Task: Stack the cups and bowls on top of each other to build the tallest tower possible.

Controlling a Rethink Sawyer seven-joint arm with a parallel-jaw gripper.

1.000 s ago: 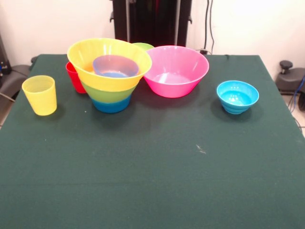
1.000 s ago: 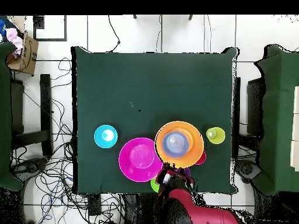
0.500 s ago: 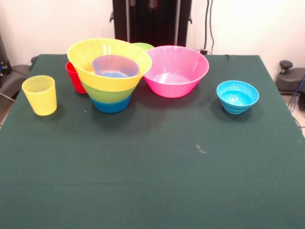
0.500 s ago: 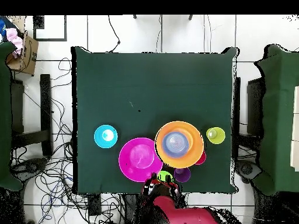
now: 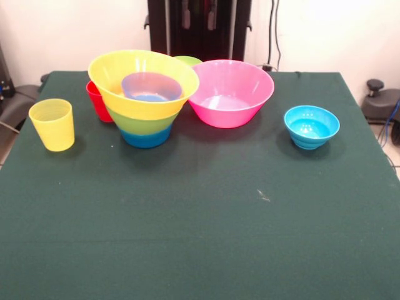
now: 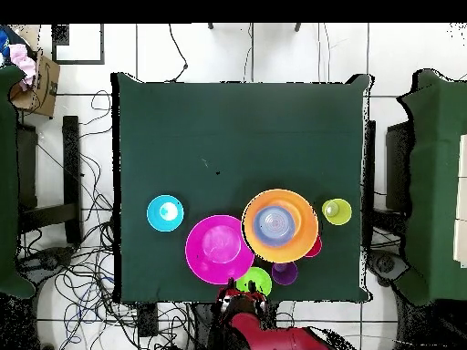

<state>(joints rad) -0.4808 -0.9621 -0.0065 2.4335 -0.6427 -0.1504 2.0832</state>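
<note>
Bowls sit in a row at the far side of the desk (image 5: 200, 237) in the front view: the tower (image 5: 143, 97), pink bowl (image 5: 230, 92), blue bowl (image 5: 311, 126), yellow cup (image 5: 52, 124).

From above, the claw (image 6: 239, 295) has pulled back to the desk edge, uncovering the green bowl (image 6: 254, 280) and purple cup (image 6: 285, 272). It is open. Nothing is held, so more stacking waits.

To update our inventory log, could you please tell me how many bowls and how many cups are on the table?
Bowls: 7: orange bowl, pink bowl, stacked green bowl, rear green bowl, base blue bowl, inner blue bowl, lone blue bowl.
Cups: 3: yellow cup, red cup, purple cup.
Total: 10.
</note>
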